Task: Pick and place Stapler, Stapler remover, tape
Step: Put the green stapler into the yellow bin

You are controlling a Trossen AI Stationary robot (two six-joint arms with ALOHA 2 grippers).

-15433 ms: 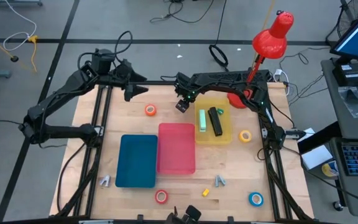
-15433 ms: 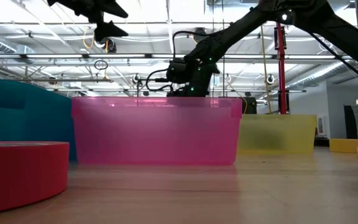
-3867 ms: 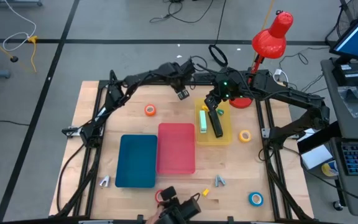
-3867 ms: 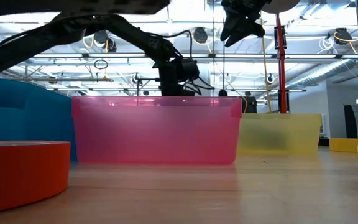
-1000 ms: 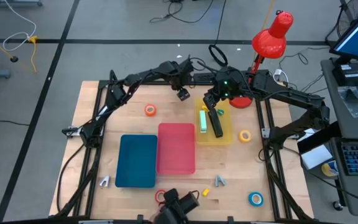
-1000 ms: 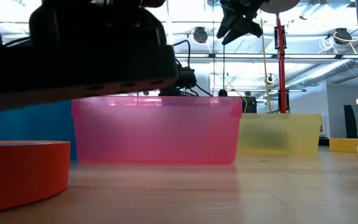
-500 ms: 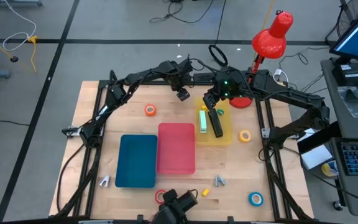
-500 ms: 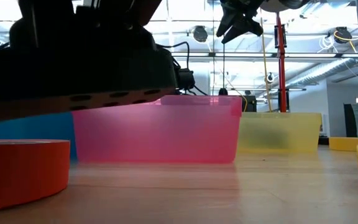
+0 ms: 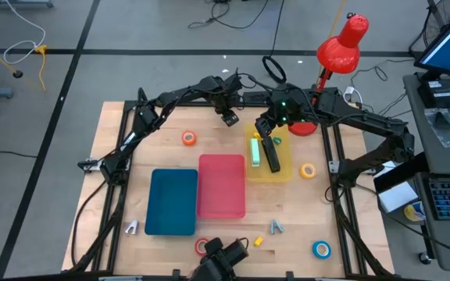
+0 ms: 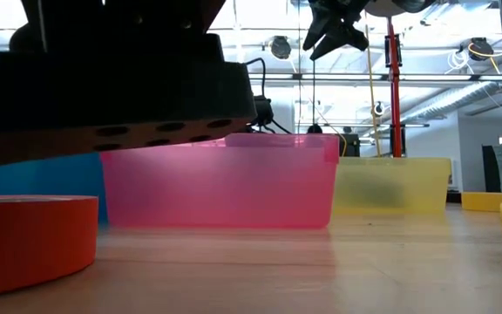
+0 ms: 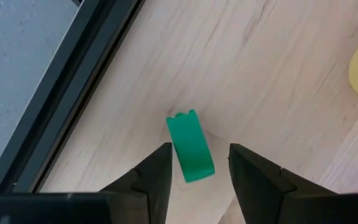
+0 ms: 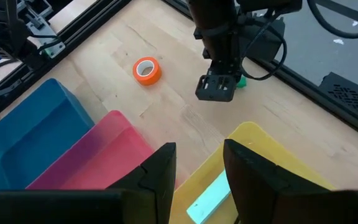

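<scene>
Arms moved, yellow bin [image 9: 283,168] holding stapler [image 9: 271,152]

Left hand [image 9: 229,119] and right hand [image 9: 267,133] both hover with fingers spread, arms extended toward mid-counter.

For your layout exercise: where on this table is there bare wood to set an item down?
Bare wood lies left of the blue bin, and between the orange tape and the table's left edge. It is crowded around the yellow bin, where both grippers hang.
</scene>
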